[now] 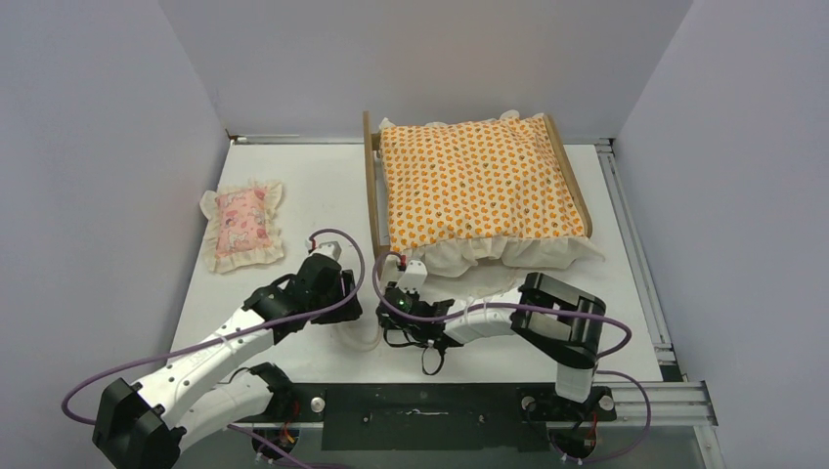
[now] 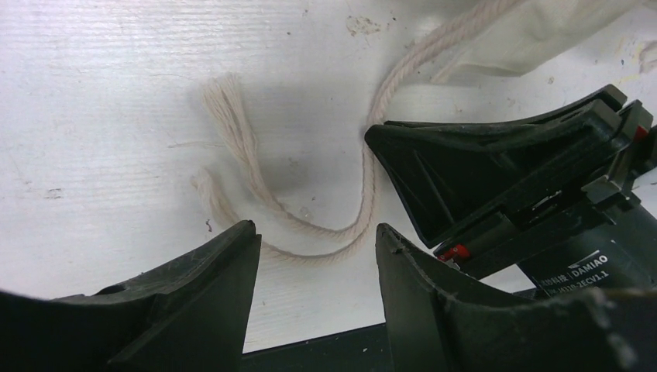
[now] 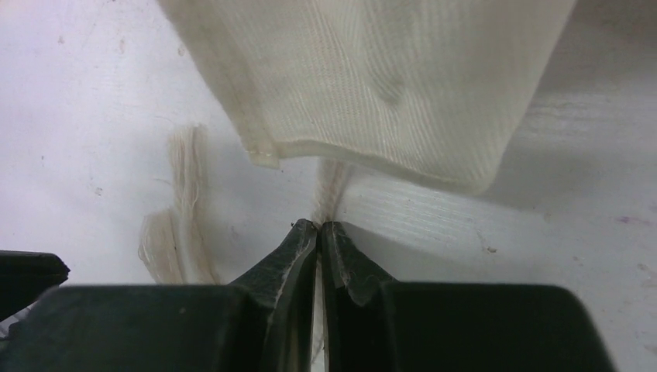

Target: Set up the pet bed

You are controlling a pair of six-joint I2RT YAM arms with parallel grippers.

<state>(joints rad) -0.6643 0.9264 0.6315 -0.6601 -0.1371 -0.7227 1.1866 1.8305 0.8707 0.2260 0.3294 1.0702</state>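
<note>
The pet bed (image 1: 372, 186) stands at the back of the table; only its plywood side rails show, and the orange-patterned cushion (image 1: 479, 181) covers its base. A cream ruffle (image 1: 489, 256) hangs over the bed's near end. A cream cord (image 2: 364, 186) runs from that fabric across the table. My right gripper (image 3: 319, 226) is shut on the cord (image 3: 329, 194) just below the fabric edge (image 3: 372, 77); it also shows in the top view (image 1: 393, 305). My left gripper (image 2: 316, 232) is open and empty over the cord's loop, close beside the right gripper (image 2: 503, 163).
A small pink frilled pillow (image 1: 242, 227) lies at the left of the table. The cord's frayed ends (image 2: 232, 116) lie loose on the white tabletop. The black base plate (image 1: 420, 410) runs along the near edge. Grey walls close in three sides.
</note>
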